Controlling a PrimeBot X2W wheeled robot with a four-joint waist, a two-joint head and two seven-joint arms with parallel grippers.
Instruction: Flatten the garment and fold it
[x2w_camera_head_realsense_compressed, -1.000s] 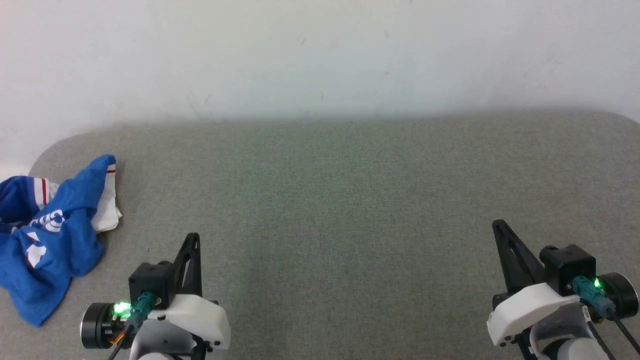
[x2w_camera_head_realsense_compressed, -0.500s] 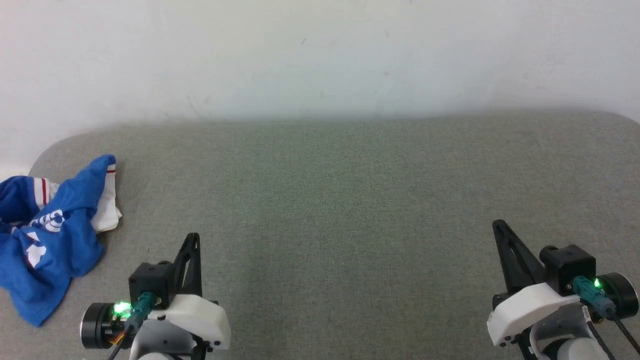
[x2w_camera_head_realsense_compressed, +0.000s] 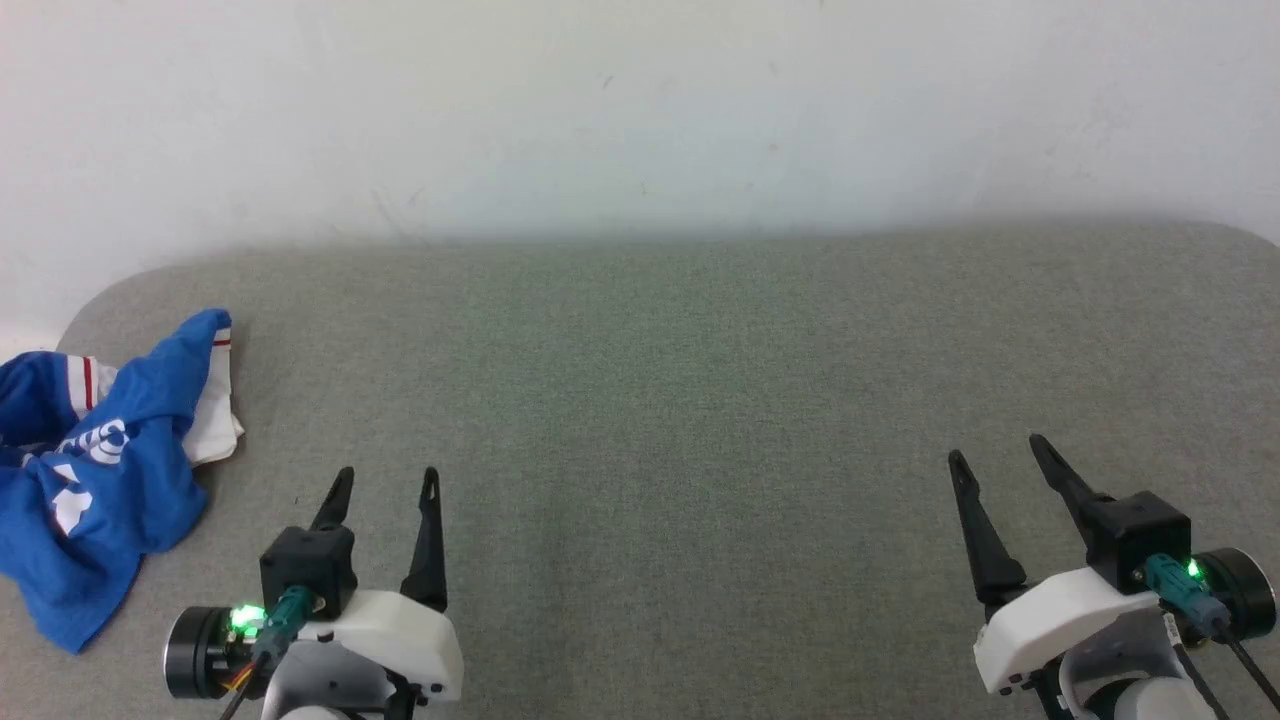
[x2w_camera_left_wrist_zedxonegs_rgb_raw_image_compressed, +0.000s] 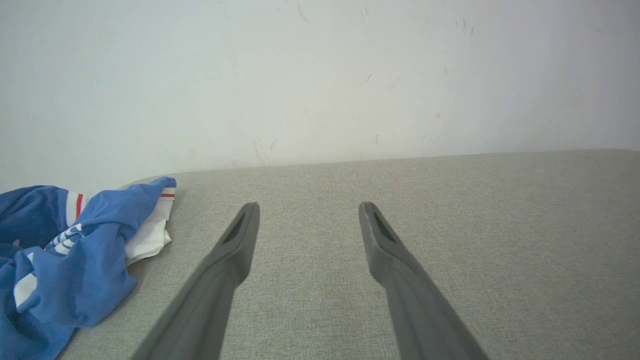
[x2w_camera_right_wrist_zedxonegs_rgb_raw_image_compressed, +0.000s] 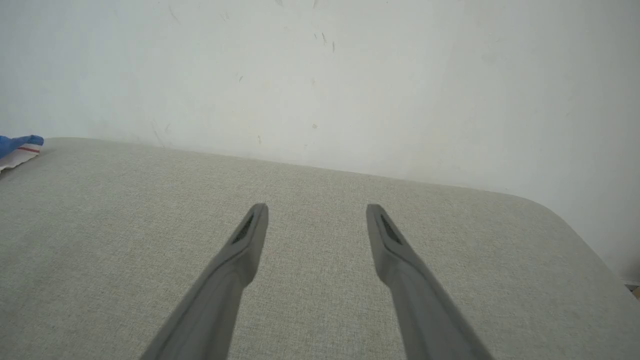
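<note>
Task barely begun: left gripper (x2w_camera_head_realsense_compressed: 385, 482) and right gripper (x2w_camera_head_realsense_compressed: 1000, 455) both open and empty at bottom; next, reach the crumpled blue jersey (x2w_camera_head_realsense_compressed: 100, 480) at left edge.

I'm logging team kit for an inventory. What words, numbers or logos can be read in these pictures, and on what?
White lettering on the garment, crumpled into folds: not readable.
White shape below it, perhaps part of a number: cannot tell.
Nothing else here carries text I can read.
</note>
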